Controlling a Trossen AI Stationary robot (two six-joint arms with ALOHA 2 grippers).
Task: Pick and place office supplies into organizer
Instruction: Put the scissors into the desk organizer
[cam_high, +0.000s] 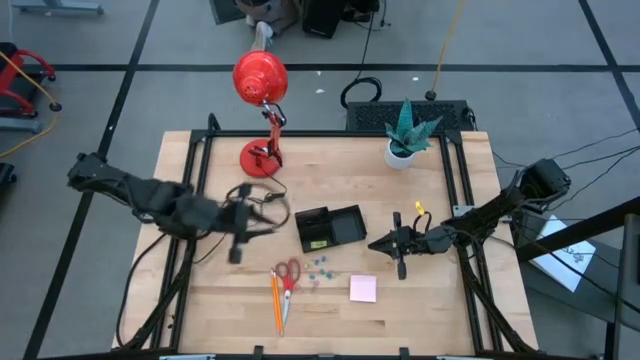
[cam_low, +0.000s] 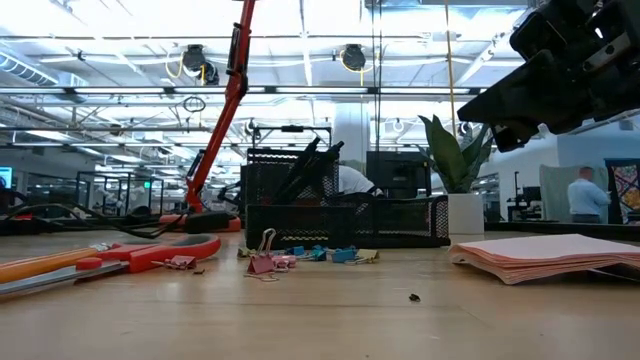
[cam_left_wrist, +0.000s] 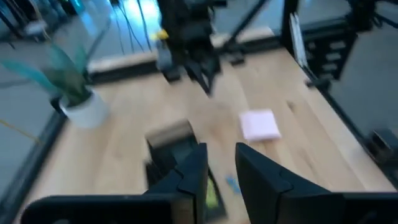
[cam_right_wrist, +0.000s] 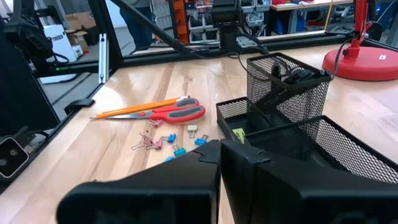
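High view: the black mesh organizer (cam_high: 331, 227) sits near the middle of the surface (cam_high: 330, 310), with black pens standing in its taller compartment. Toward the near edge lie the red-handled scissors (cam_high: 288, 275) touching the orange pencils (cam_high: 276, 300), the small clips (cam_high: 322, 268) just beside them, and the pink sticky-note pad (cam_high: 363, 289) farther toward the right edge. The left end effector (cam_high: 237, 245) hovers left of the organizer with its fingers narrowly parted, holding nothing. The right end effector (cam_high: 379, 243) hangs just right of the organizer, fingers pressed together and empty.
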